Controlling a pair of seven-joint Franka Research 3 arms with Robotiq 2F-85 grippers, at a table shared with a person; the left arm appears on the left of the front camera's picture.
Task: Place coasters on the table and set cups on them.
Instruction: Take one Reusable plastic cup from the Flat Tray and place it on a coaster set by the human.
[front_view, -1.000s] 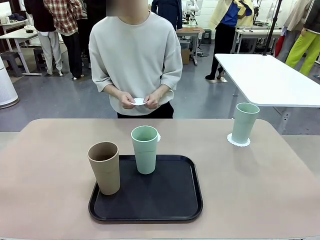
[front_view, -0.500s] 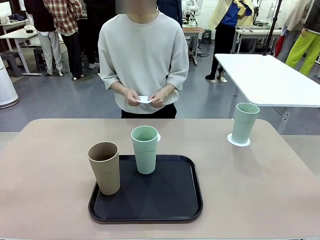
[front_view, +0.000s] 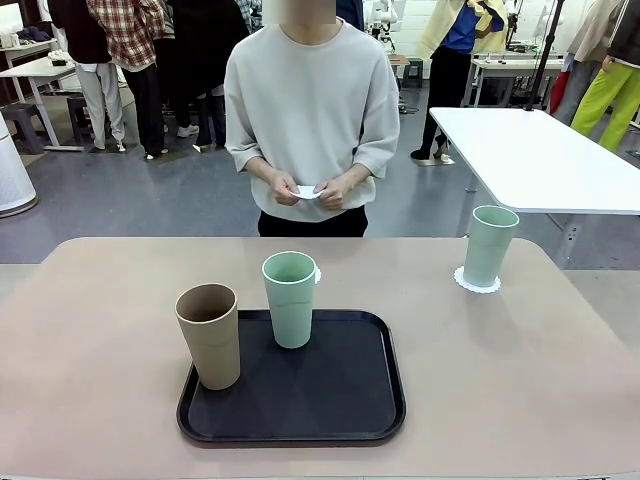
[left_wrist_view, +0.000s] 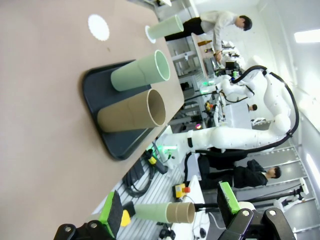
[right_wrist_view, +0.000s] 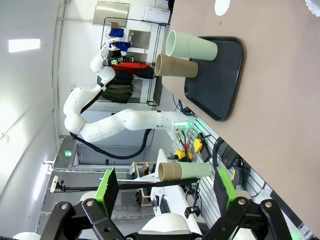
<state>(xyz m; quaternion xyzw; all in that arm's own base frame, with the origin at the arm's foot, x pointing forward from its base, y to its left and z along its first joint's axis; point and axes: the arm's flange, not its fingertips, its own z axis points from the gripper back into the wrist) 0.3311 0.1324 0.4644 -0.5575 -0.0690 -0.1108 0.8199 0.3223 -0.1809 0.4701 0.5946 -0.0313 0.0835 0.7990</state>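
Left hand (left_wrist_view: 169, 202): seen at the bottom of the left wrist view; its green-padded fingers are spread wide and nothing is gripped; it is placed well apart from the tray and cups.
Right hand (right_wrist_view: 166, 189): seen at the bottom of the right wrist view; its fingers are likewise spread wide, with nothing held between them.
Bench (front_view: 520, 350): a beige-pink top with rounded corners.
Tray (front_view: 340, 400): black with rounded corners, laid flat on the bench near the robot's edge, about the middle.
Tan cup (front_view: 209, 335): stood upright on the tray at its left edge.
Mint cup (front_view: 290, 298): stood upright on the tray by its far edge, just right of the tan cup and apart from it.
Second mint cup (front_view: 490, 245): stood upright on a coaster at the far right of the bench, well apart from the tray.
Covered coaster (front_view: 462, 279): laid flat under the second mint cup; its lacy rim is seen around the base.
Bare coaster (left_wrist_view: 98, 27): laid flat on the bench just beyond the tray's far edge; in the front view it is mostly hidden behind the mint cup.
Held disc (front_view: 307, 191): a small white piece pinched between the person's fingers (front_view: 285, 187) at waist height, beyond the bench's far edge; it is probably a third coaster, though its edge is too small to be made out.
Person (front_view: 312, 110): stood at the far side of the bench in a pale sweatshirt.
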